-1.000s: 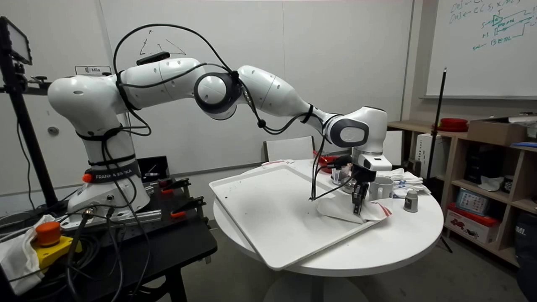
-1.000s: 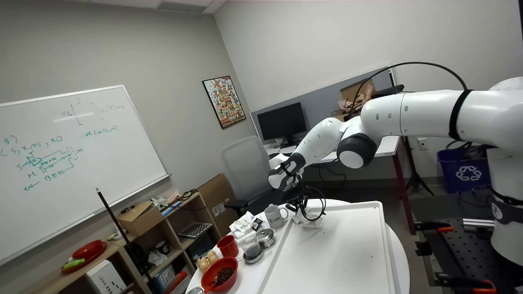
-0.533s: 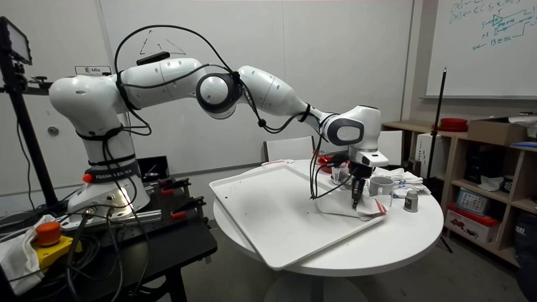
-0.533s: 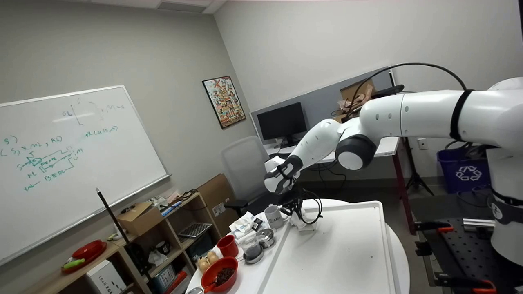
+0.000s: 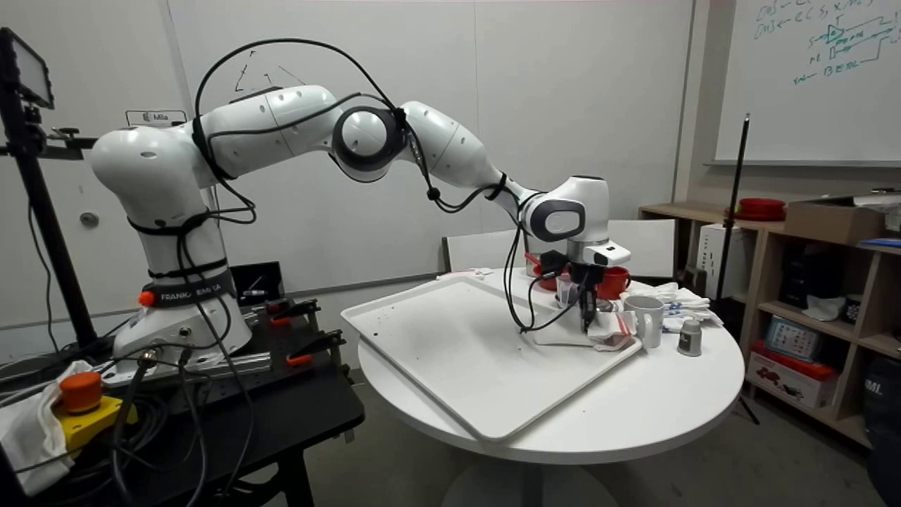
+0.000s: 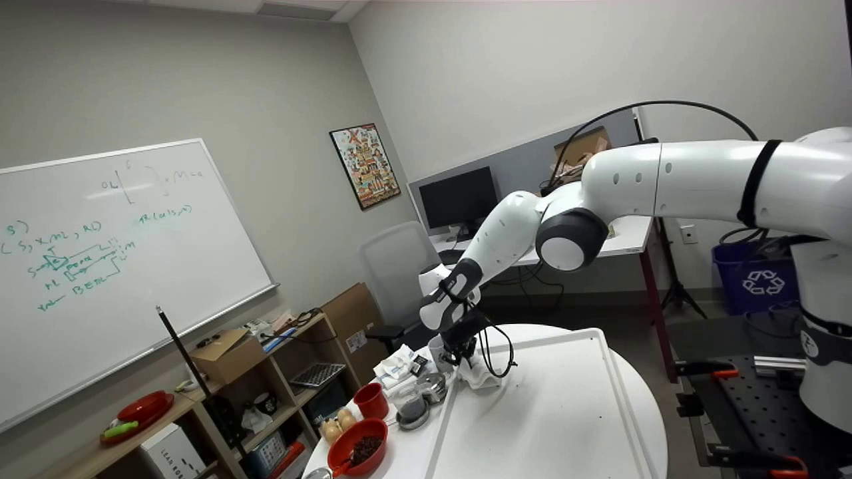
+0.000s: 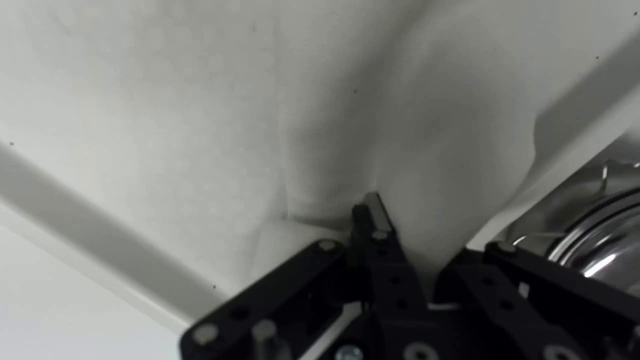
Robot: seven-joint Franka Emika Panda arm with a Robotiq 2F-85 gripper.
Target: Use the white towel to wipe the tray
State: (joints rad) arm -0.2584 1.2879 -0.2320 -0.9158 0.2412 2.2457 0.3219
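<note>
Clenched on the white towel [image 5: 605, 329], the gripper [image 5: 588, 328] points down at the tray [image 5: 436, 338], close to the corner beside the grey mug [image 5: 652, 320]. In the wrist view the cloth rises in soft folds between the dark fingers [image 7: 387, 250]; one fingertip shows plainly, the other sits partly behind a fold.

The towel lies at that same corner of the tray. Part of it spreads flat over the surface; the rest bunches on the mug's side of the gripper, where red stripes [image 5: 623, 324] show. Whether those folds touch the mug's handle I cannot tell. In the wrist view the cloth reaches the rim next to a metal container [image 7: 600, 255].

Dark specks [image 5: 376, 334] dot the tray, which rests on the round white table [image 5: 676, 394], one corner jutting past the table's edge on the side of the robot's base [image 5: 183, 317].

Between the tray and the table's edge, in an exterior view, stand a clear cup [image 6: 408, 401], a red cup [image 6: 371, 402] and a red bowl [image 6: 346, 439] with dark pieces inside. Folded cloths [image 5: 672, 304] lie near the table's edge behind the mug, and a small grey bottle [image 5: 690, 338] stands upright just beside it.
</note>
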